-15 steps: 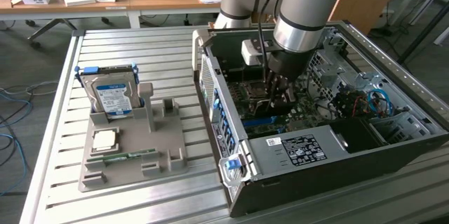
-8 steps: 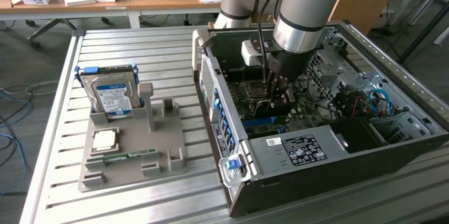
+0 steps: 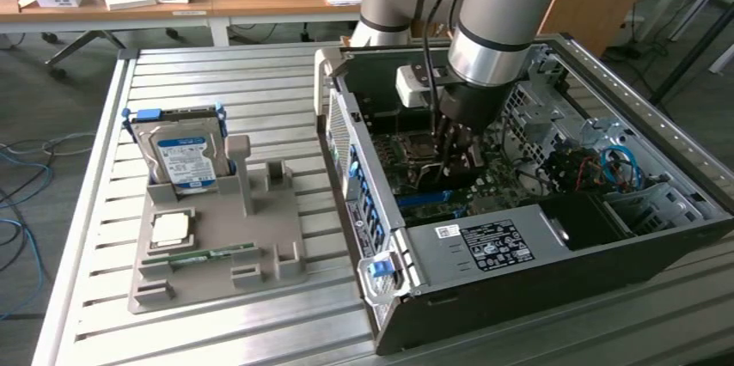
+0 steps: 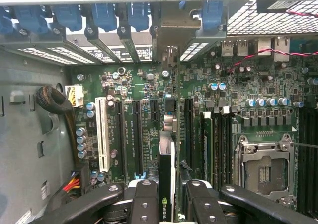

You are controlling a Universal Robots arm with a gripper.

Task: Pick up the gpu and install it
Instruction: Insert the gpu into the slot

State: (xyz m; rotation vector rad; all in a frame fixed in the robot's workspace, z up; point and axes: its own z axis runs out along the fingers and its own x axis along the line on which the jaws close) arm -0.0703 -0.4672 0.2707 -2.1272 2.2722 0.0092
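- One card matters here: the gpu (image 4: 166,177) stands on edge inside the open computer case (image 3: 551,250). It is pinched between the fingers (image 4: 144,204) of the end effector (image 4: 171,206), which clamps its two faces from above.
- From the wrist view we see it edge-on. It runs along the motherboard (image 4: 149,92) between long black expansion slots (image 4: 136,134). What we take for its silver bracket (image 4: 171,33) sits at the rear slot openings, under the blue latches (image 4: 136,15).
- We cannot tell whether the card's edge connector is seated or only hovering above its slot, because the card itself hides that line.
- We judge the step in hand to be the insertion. To do it well, we would keep the card upright and parallel to its slot. The bracket should slide down the rear wall without catching, and the push should go straight down, evenly along the card's length.
- Tilt is the risk: a skewed card could bind in the slot or scrape the small components crowding it.
- On the table (image 3: 229,74), well apart from the case, a grey holder (image 3: 218,267) carries the hard drive (image 3: 181,155).
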